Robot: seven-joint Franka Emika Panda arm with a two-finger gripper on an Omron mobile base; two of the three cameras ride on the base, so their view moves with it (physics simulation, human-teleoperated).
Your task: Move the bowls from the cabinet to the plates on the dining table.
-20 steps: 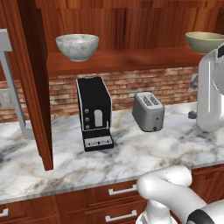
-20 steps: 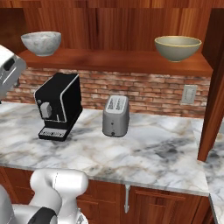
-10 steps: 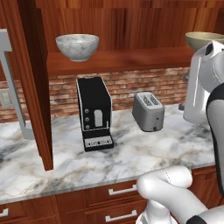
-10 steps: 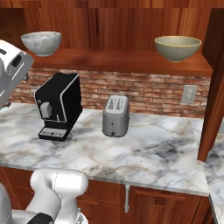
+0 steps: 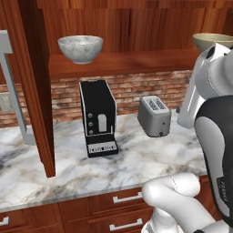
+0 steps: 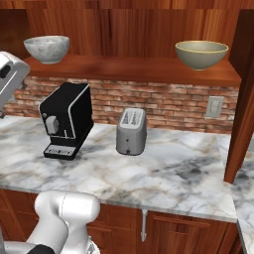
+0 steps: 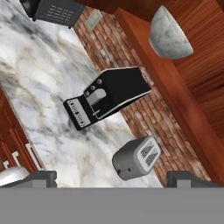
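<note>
Two bowls stand on the open cabinet's shelf (image 5: 123, 63). The pale speckled bowl (image 5: 80, 48) (image 6: 47, 48) (image 7: 169, 35) sits at the shelf's left end. The tan bowl (image 5: 210, 41) (image 6: 202, 53) sits at the right end, partly hidden behind my arm in the left base view. My gripper (image 7: 114, 178) is open and empty, well short of the shelf, looking across the counter toward the speckled bowl. The cabinet's doors (image 5: 35, 91) (image 6: 244, 94) stand open at both sides. The dining table and plates are out of view.
Under the shelf, on the marble counter (image 5: 113, 168) (image 6: 168, 173), stand a black coffee machine (image 5: 98, 118) (image 6: 67, 121) (image 7: 107, 98) and a silver toaster (image 5: 154, 116) (image 6: 131, 131) (image 7: 135, 157). A brick wall backs the counter, with drawers (image 5: 127, 198) below its edge.
My arm has reached farther toward the cabinet, now covering more of the right side of the left base view. The bowls and appliances have not moved.
</note>
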